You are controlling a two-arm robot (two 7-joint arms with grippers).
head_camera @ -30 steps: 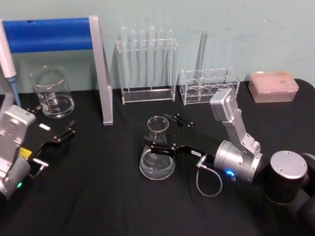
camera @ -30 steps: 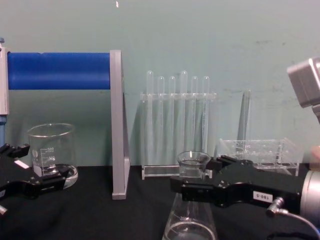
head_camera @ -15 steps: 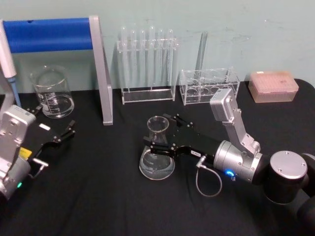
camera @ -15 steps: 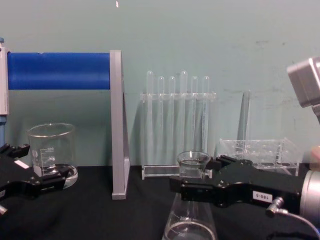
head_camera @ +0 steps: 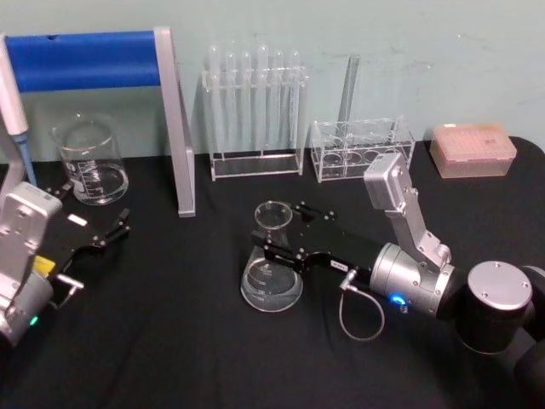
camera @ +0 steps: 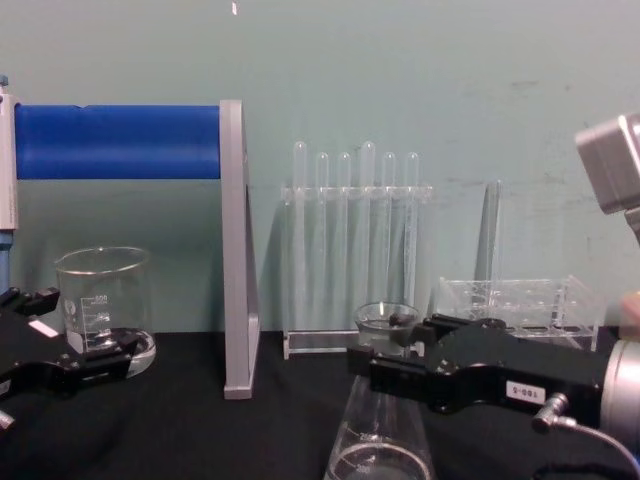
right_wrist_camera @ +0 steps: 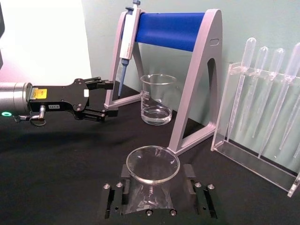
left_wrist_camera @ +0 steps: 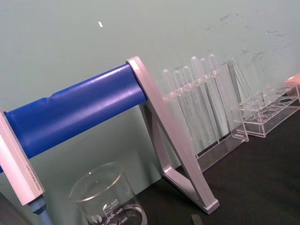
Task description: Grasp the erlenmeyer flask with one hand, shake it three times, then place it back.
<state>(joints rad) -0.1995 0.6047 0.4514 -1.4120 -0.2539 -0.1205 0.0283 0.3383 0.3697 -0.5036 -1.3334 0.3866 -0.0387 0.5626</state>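
Note:
The erlenmeyer flask (head_camera: 271,285) stands upright on the black table (head_camera: 187,341), with a little clear liquid in its wide base. My right gripper (head_camera: 283,228) reaches in from the right at neck height. Its fingers are open and straddle the neck, one on each side. The right wrist view looks down on the flask's rim (right_wrist_camera: 152,164) between the two black fingers (right_wrist_camera: 125,190). In the chest view the gripper (camera: 378,345) sits in front of the neck of the flask (camera: 378,440). My left gripper (head_camera: 94,234) rests open at the table's left, holding nothing.
A glass beaker (head_camera: 89,162) stands at the back left under a blue-barred pipette stand (head_camera: 85,60). Behind the flask are a rack of test tubes (head_camera: 254,111) and a low clear rack (head_camera: 362,149). A pink tip box (head_camera: 473,149) sits at the back right.
My right gripper has started to close around the neck. The flask has stayed in place on the table. The left arm has not moved.

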